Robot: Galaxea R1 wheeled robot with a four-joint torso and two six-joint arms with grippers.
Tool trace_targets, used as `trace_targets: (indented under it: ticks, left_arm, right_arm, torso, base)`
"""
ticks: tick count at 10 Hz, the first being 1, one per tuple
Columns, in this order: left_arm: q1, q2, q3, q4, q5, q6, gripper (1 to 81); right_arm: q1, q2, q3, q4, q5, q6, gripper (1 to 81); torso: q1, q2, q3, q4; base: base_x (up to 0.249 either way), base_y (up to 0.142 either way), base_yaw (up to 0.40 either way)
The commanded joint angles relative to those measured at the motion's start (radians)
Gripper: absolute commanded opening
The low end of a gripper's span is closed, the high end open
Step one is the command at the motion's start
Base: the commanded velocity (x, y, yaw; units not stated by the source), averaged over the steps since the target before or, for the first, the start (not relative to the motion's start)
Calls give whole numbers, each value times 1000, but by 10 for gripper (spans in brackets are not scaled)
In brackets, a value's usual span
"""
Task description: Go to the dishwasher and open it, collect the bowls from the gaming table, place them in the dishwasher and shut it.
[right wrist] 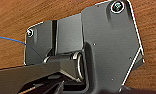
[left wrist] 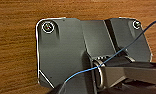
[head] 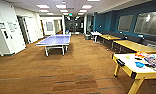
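The gaming table [head: 130,65], a white top with a yellow edge and yellow legs, stands at the near right of the head view. Colourful board-game boxes [head: 151,60] and a few small items lie on it. They are too blurred for me to make out the bowls among them. The dishwasher is out of view. Both wrist views look past the robot's own dark plate onto brown carpet [left wrist: 14,37] [right wrist: 11,17], with nothing held in sight.
A blue table-tennis table [head: 54,40] stands ahead at centre left. Plain yellow tables [head: 135,45] line the teal right wall. White doors and walls [head: 9,30] run along the left. Brown carpet [head: 76,67] stretches ahead toward a far corridor [head: 73,25].
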Motion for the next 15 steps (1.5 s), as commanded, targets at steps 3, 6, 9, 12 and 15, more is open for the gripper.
trace_targets:
  ticks: [3,6,9,12,15]
  left_arm:
    - [-38,-4,1,4,49,0,811]
    - [-32,-4,1,7,49,0,811]
    - [-30,-4,1,10,49,1,811]
    - [-29,-4,1,11,49,1,811]
    - [-29,-2,1,11,49,0,811]
  right_arm:
    - [43,0,2,-5,-50,-5,811]
    - [45,1,0,-5,-50,-5,811]
    - [45,1,0,-4,-52,-5,811]
    - [46,1,0,-2,-55,-5,811]
    - [46,4,0,-2,-56,-5,811]
  torso:
    - [0,0,0,0]
    - [1,1,0,0]
    - [2,1,0,0]
    - [0,1,0,0]
    - [0,1,0,0]
  base:
    - [279,0,0]
    - [197,0,0]
    - [27,0,0]
    - [0,0,0]
    - [0,0,0]
